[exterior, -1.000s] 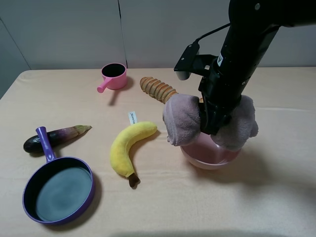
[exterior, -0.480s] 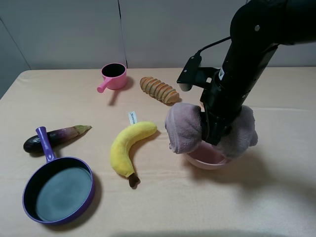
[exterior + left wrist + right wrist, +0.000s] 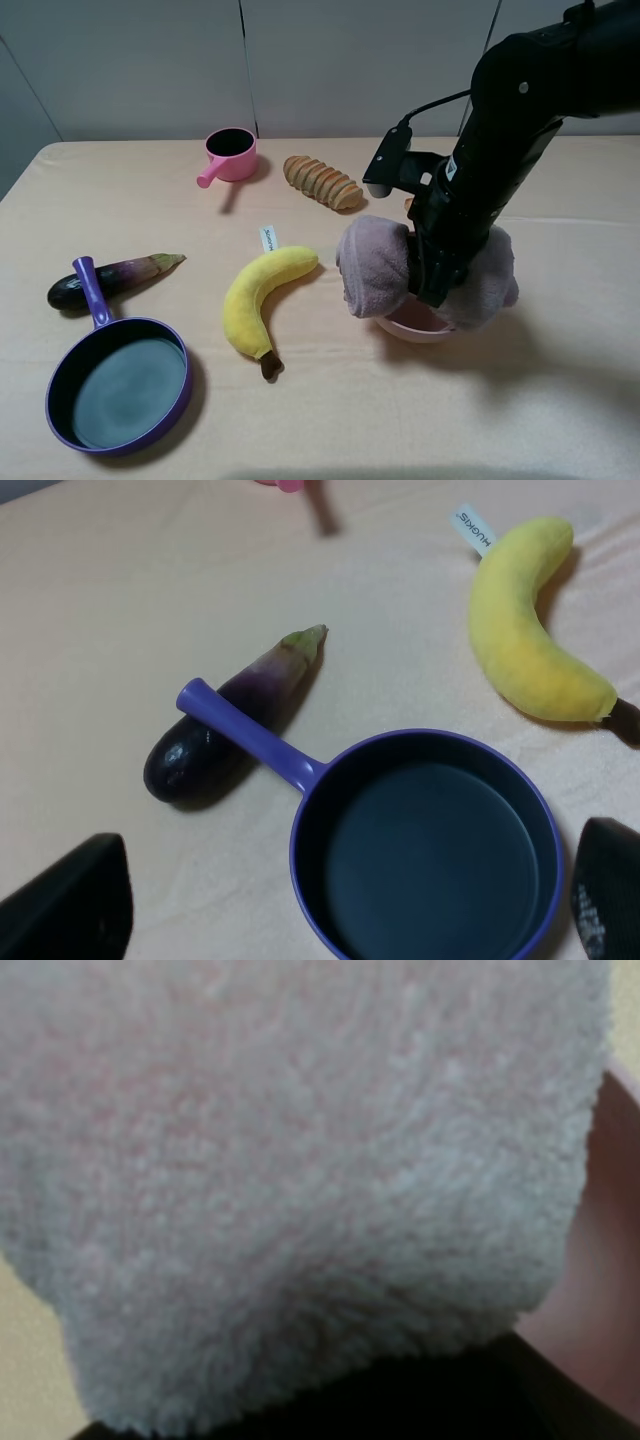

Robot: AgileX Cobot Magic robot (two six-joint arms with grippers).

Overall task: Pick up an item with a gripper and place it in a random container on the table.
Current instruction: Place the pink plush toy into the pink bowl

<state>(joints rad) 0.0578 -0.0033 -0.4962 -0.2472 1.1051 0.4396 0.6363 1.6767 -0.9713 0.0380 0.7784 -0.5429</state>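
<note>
The mauve-pink rolled towel (image 3: 375, 265) hangs from my right gripper (image 3: 432, 290), which is shut on its middle. Its two lobes droop on either side of the black claw. The towel sits right over the pale-pink bowl (image 3: 415, 328) and covers most of it; only the front rim shows. In the right wrist view the towel (image 3: 300, 1180) fills the frame, with a strip of the bowl's wall (image 3: 600, 1260) at one edge. My left gripper (image 3: 340, 910) is open and empty, its fingers (image 3: 70, 910) wide apart above the purple pan. It is out of the high view.
A yellow plush banana (image 3: 262, 295) lies left of the bowl. A purple frying pan (image 3: 120, 382) and an eggplant (image 3: 110, 278) are at the front left. A small pink handled cup (image 3: 230, 155) and a ridged bread roll (image 3: 322, 182) stand at the back.
My right arm has lowered the towel onto the bowl. The bread roll is now uncovered behind it. The bowl is more hidden.
</note>
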